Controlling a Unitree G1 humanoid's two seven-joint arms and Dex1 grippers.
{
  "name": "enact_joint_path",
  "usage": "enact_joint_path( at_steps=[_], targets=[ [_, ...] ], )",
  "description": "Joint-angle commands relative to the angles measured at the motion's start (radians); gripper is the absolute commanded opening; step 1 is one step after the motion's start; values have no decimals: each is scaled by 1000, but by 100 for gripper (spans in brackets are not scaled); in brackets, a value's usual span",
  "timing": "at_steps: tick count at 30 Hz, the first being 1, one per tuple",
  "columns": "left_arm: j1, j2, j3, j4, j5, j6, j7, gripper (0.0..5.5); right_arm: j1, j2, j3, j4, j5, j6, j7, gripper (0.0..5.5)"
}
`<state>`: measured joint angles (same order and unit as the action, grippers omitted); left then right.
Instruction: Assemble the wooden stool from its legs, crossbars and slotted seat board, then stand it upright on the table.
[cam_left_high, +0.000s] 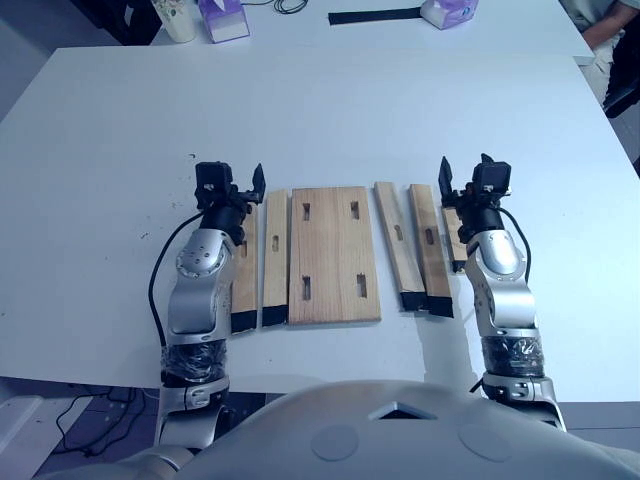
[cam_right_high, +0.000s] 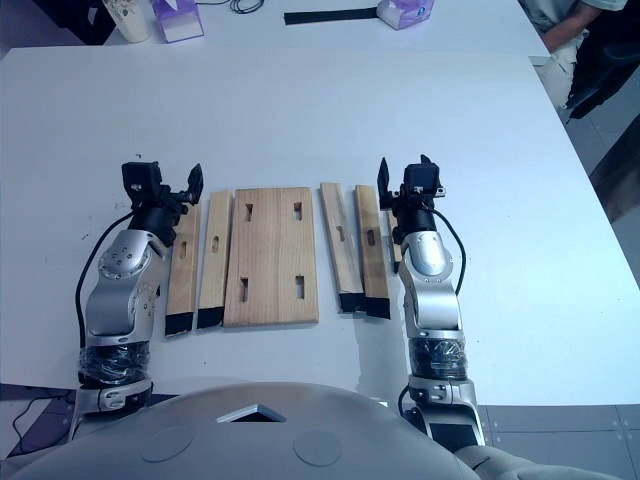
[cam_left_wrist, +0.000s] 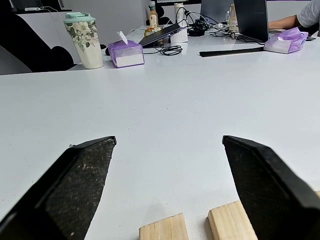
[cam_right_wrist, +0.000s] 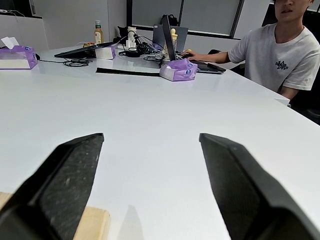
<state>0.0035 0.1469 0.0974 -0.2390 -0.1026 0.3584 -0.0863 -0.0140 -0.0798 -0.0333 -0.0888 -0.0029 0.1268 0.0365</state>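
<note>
The left arm (cam_left_high: 203, 268) and the right arm (cam_left_high: 497, 270) extend forward side by side, well apart, with both forearms pointing toward the far side. The left gripper (cam_left_wrist: 169, 141) has its two fingers spread wide. The right gripper (cam_right_wrist: 151, 136) is likewise spread wide.

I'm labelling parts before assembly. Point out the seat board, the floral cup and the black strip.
Seat board (cam_left_high: 334, 255), left eye view, bare wood between its four slots.
Floral cup (cam_left_wrist: 83, 42), left wrist view, middle of its side.
Black strip (cam_left_high: 375, 15), left eye view, its middle.
</note>
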Motion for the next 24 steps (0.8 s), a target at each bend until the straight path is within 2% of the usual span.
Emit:
enact_joint_path(
  at_steps=[1, 6, 14, 19, 22, 24],
  targets=[
    [3, 3, 5, -14, 1, 14, 3, 398, -4, 3, 5, 0, -2, 11, -2, 353],
    [30, 23, 23, -60, -15, 56, -13, 398, 11, 7, 9, -10, -3, 12, -6, 353],
    [131, 103, 70, -294, -71, 304, -61, 398, 66, 24, 5, -48, -7, 9, -35, 353],
    [213, 326, 138, -478, -145, 672, -188, 398, 201, 86, -21, -158, -16, -4, -120, 353],
    [169, 456, 208, -525, -233, 855, -291, 398, 294, 124, -14, -243, -28, -6, -162, 353],
    [144, 495, 234, -523, -273, 929, -326, 398, 330, 136, -20, -261, -33, -10, -179, 353]
  ],
)
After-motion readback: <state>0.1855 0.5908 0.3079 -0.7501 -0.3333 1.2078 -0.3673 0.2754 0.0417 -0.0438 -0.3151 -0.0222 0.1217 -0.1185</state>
